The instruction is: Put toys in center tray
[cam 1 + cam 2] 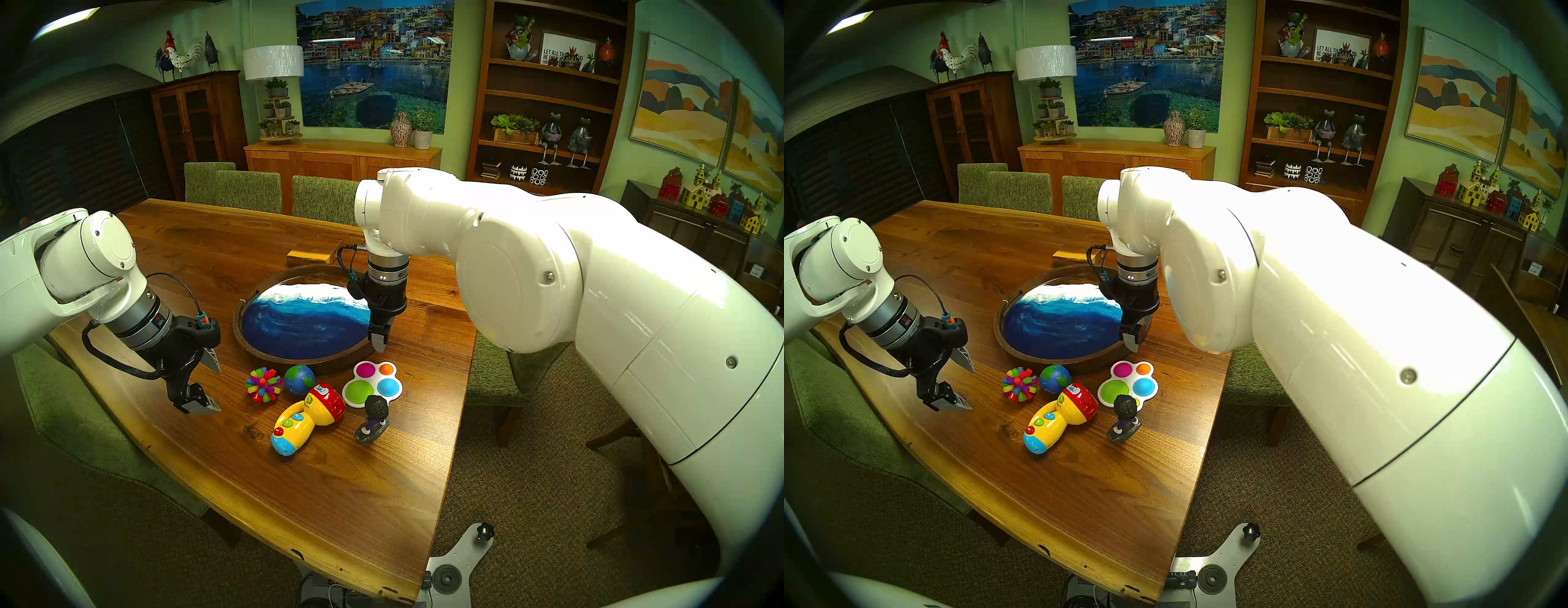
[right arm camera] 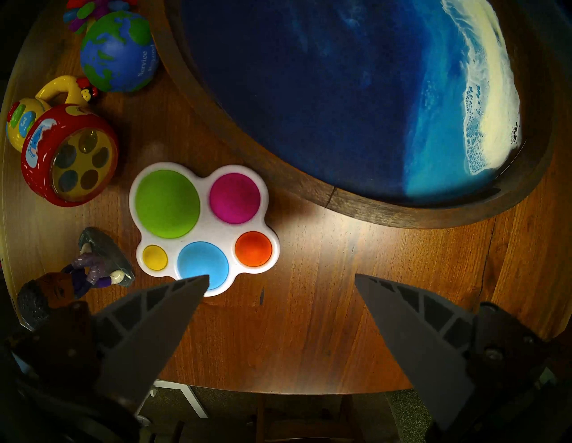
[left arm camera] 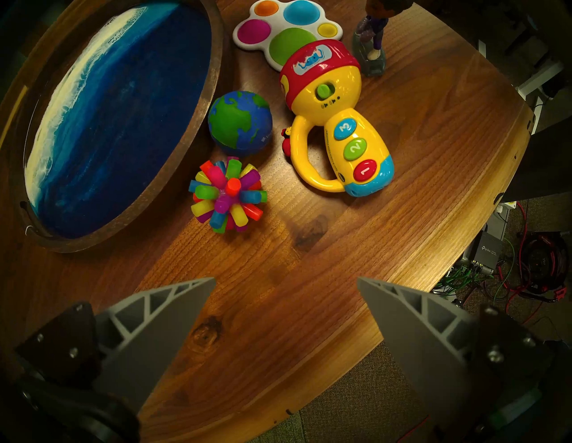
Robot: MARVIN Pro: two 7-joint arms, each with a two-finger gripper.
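I see the tray (image 1: pixel 271 358) mid-table with nothing in it — all five toys sit at its near rim: spiky ball (image 1: pixel 263 384), globe (image 1: pixel 299 379), popper (image 1: pixel 372 384), flashlight (image 1: pixel 307 418) and figurine (image 1: pixel 372 418) toward the near table edge. Left gripper (image 1: pixel 206 384) hangs spread wide, holding nothing, left of the ball. Right gripper (image 2: pixel 280 280) — also spread, holding nothing — over the tray's right rim.

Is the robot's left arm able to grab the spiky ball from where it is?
Probably yes. The left gripper is open and empty, and only bare table lies between it and the spiky ball. The globe sits close behind, but not in the way.
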